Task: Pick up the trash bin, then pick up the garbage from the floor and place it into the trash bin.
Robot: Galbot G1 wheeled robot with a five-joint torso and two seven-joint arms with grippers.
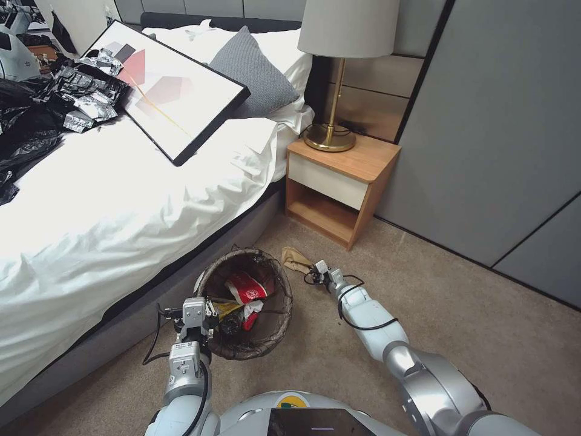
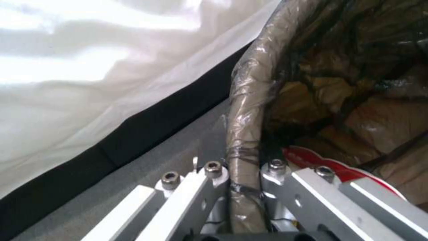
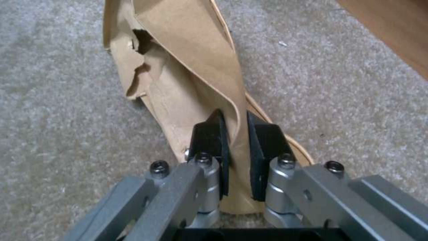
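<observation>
Room: you see beige carpet (image 1: 460, 315) between bed (image 1: 121, 218) and nightstand (image 1: 339, 181).
Left claw (image 2: 244, 187): clenched on the trash bin (image 1: 242, 303) rim, bin beside the bed.
Right claw (image 3: 236, 157): pinching the tan paper packet (image 3: 187, 67) on the carpet.
Risk: thin torn paper may slip or rip as you lift.
Hidden: bin's outer wall; contents partly readable, a red-and-white cup (image 1: 245, 287).

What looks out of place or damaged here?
The tan paper packet pinched by the right gripper is torn and creased. On the bed, a framed picture leans at a slant beside black bags and crumpled foil wrappers.
</observation>
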